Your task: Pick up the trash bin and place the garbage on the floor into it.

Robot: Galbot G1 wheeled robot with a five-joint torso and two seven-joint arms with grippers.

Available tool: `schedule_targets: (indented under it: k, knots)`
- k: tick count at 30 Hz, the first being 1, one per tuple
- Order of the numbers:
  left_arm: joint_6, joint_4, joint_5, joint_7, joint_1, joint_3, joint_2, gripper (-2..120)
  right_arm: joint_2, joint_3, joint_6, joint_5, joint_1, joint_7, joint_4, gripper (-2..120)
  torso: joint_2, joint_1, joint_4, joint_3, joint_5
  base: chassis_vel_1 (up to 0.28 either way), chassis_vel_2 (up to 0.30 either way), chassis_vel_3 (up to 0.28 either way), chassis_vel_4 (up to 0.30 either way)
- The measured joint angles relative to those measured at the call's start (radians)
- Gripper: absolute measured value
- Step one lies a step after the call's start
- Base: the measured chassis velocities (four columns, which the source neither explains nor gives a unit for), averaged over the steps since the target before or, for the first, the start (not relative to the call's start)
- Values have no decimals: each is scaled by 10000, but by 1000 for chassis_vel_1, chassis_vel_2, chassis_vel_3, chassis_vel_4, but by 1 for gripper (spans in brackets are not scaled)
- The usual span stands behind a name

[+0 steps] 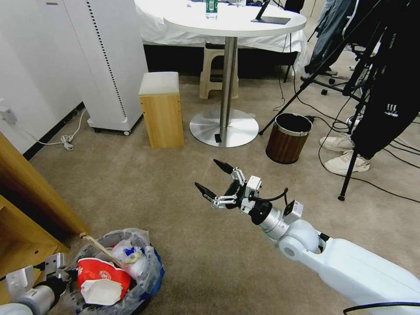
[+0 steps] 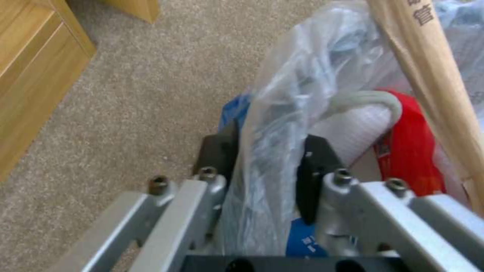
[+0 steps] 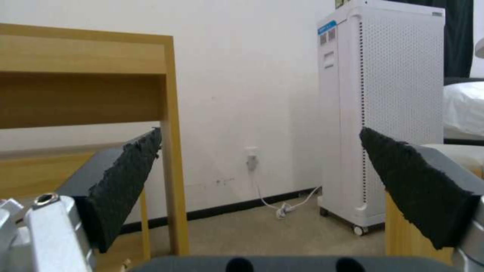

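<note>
The trash bin (image 1: 151, 267), a small round blue bin lined with a crinkly translucent bag, stands at the lower left on the beige carpet floor (image 1: 183, 245). Garbage fills it: a red wrapper (image 1: 103, 273), a wooden stick (image 1: 101, 248), crumpled white pieces (image 1: 127, 256). My left gripper (image 1: 65, 275) is partly open at the bin's bagged rim (image 2: 267, 151), one black pad on each side of it. Over bare carpet at the centre hangs my right gripper (image 1: 214, 179), open with nothing between its fingers (image 3: 128, 181).
A brown wood-grain bin (image 1: 288, 138) stands right of the round table's steel base (image 1: 224, 127). A wooden stool box (image 1: 161, 109) and a white appliance (image 1: 109, 61) are behind. Wooden furniture (image 1: 30, 205) borders the left. Tripod legs (image 1: 350, 170), cables and a person's shoes (image 1: 343, 151) sit at right.
</note>
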Motion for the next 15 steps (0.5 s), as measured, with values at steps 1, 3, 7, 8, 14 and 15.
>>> schedule_targets:
  k: [1, 3, 7, 8, 14, 15]
  knots:
    - [-4, 0, 12, 10, 5, -8, -1, 33, 11, -1, 6, -5, -4, -1, -3, 100, 0, 0, 1, 0, 0, 0, 0, 0, 0]
    - [-53, -20, 118, 56, 64, -99, -1, 45, 40, -14, 28, -50, -36, -16, -30, 100, -1, 0, 6, 0, 9, 0, 0, 0, 0]
    - [-98, -173, 165, 63, 94, -157, -30, 61, 35, -26, 37, -67, -33, -27, -37, 100, -1, 0, 6, 0, 14, 0, 0, 0, 0]
    - [-102, -205, 177, 62, 96, -166, -38, 62, 39, -29, 41, -71, -26, -29, -45, 100, -1, 0, 6, 0, 13, 0, 0, 0, 0]
    - [-174, -482, 227, 56, 122, -245, -76, 85, 161, -45, 65, -144, -13, -36, -59, 100, -1, 0, 8, -1, 14, 0, 0, 0, 0]
    - [-213, -536, 258, 54, 105, -250, -105, 88, 188, -51, 74, -187, -45, -36, -61, 100, -1, 0, 8, -2, 15, 0, 0, 0, 0]
